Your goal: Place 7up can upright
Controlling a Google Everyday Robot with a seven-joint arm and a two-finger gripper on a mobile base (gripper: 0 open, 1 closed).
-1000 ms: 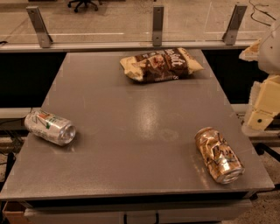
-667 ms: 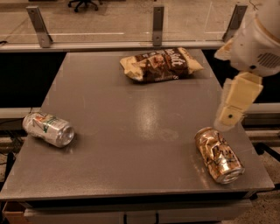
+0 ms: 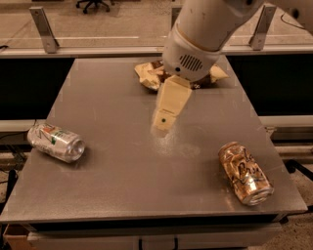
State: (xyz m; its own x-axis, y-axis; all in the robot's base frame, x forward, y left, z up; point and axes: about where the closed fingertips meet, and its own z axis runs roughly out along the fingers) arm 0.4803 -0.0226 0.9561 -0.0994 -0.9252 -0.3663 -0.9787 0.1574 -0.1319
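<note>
- Camera view shows the 7up can (image 3: 55, 142) lying on its side at the left edge of the table (image 3: 122, 190), towards the front, with one shiny end turned to the right and front
- The gripper (image 3: 162, 126) hangs over the middle of the table, pointing down from the white arm (image 3: 205, 34); it is just in front of the snack bag (image 3: 148, 75) and well apart from the can. From this angle I cannot tell whether it is open or closed, and it carries nothing that shows
- Handling, as a judgement: the can is thin aluminium, so probably light, stiff along its length but easy to dent across the wall if squeezed hard. Its skin looks smooth and slippery, and being round it will roll at a nudge
- Best hold, I think, is across the middle of the barrel, squarely over the round side and clear of the rims, firm enough to stop slipping yet gentle on the wall. From there it can be tipped onto one flat end
- The table top is grey, flat and faintly glossy, which should let the can stand steady. The same smoothness gives little grip, and the left edge is right beside the can, so a push that way could send it off
- A dented brown-gold can (image 3: 245, 172) lies on its side near the front right corner, and the crumpled bag sits at the back, partly hidden by the arm
- Behind the table runs a rail on metal posts (image 3: 43, 27), with pale floor and a chair base (image 3: 93, 4) beyond
</note>
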